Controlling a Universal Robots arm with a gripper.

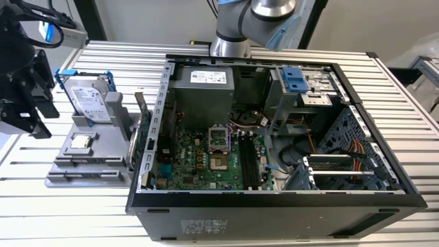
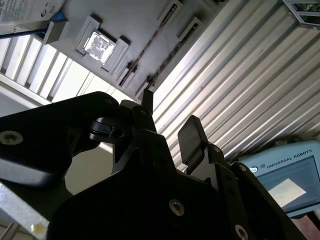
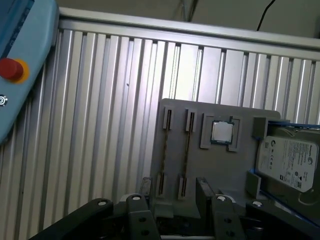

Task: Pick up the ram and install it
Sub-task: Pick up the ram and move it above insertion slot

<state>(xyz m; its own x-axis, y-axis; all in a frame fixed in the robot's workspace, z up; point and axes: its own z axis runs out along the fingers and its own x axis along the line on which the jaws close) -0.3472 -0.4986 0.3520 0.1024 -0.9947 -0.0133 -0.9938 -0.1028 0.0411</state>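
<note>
Jaws on my gripper [image 2: 168,110] stand apart, empty; ram [image 3: 186,152] sits on edge, long axis nine-to-three in the exterior view.

You have a ribbed aluminium bench [image 1: 404,123] carrying an open computer case [image 1: 274,218] that lies on its side. Just beside the case, on the exterior view's left, a grey holder plate [image 1: 103,157] rests on the ribs. Behind the case stands the arm's base [image 1: 230,46].

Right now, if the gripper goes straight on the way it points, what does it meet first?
Probably the ram sticks standing on edge in the grey holder, though depth is unclear.
</note>
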